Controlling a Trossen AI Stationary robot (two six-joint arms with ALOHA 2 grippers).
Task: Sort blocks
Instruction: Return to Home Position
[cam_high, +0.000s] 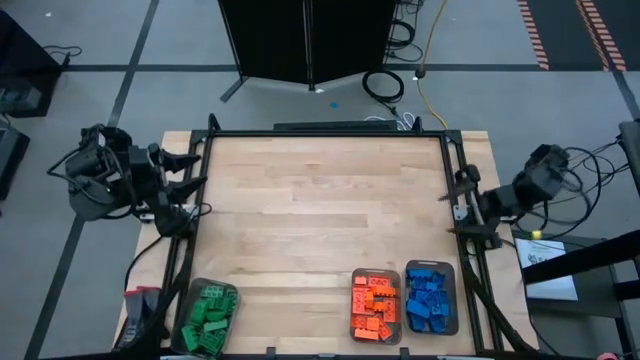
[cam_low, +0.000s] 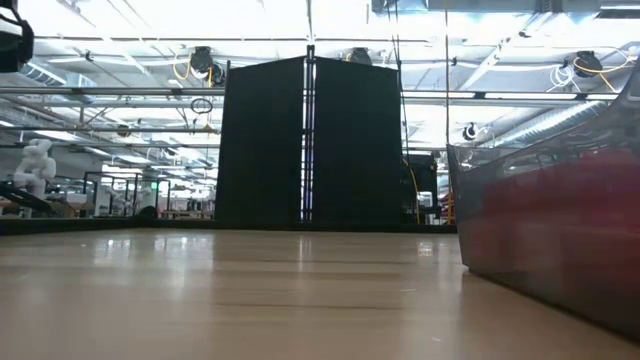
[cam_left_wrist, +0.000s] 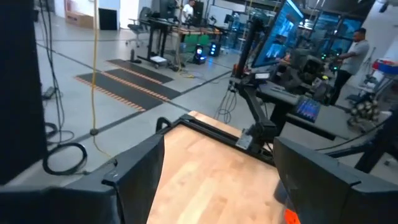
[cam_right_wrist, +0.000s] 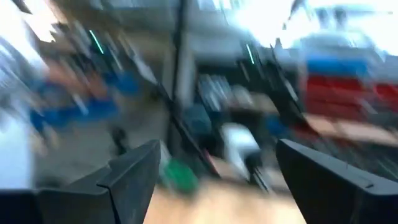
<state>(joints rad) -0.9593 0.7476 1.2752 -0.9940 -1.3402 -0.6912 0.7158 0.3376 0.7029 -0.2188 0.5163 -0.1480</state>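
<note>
A pale wooden butcher-block tabletop (cam_high: 320, 220), edged by a black metal frame (cam_high: 330, 131), stands on a grey concrete floor (cam_high: 130, 60) crossed by dark seams in a large, brightly lit workshop. Just behind the table rises a tall black folding partition (cam_low: 310, 145), with a coiled black cable (cam_high: 383, 84) and a yellow cord (cam_high: 428, 60) lying on the floor beside it. Orange-and-black hazard striping (cam_high: 535, 35) marks the floor farther off. White glare from ceiling lights (cam_low: 300, 15) fills the hall above pipes and ducts. Beyond the table, a person in a light shirt (cam_left_wrist: 356, 46) stands near workbenches and a glowing blue screen (cam_left_wrist: 287, 28).
</note>
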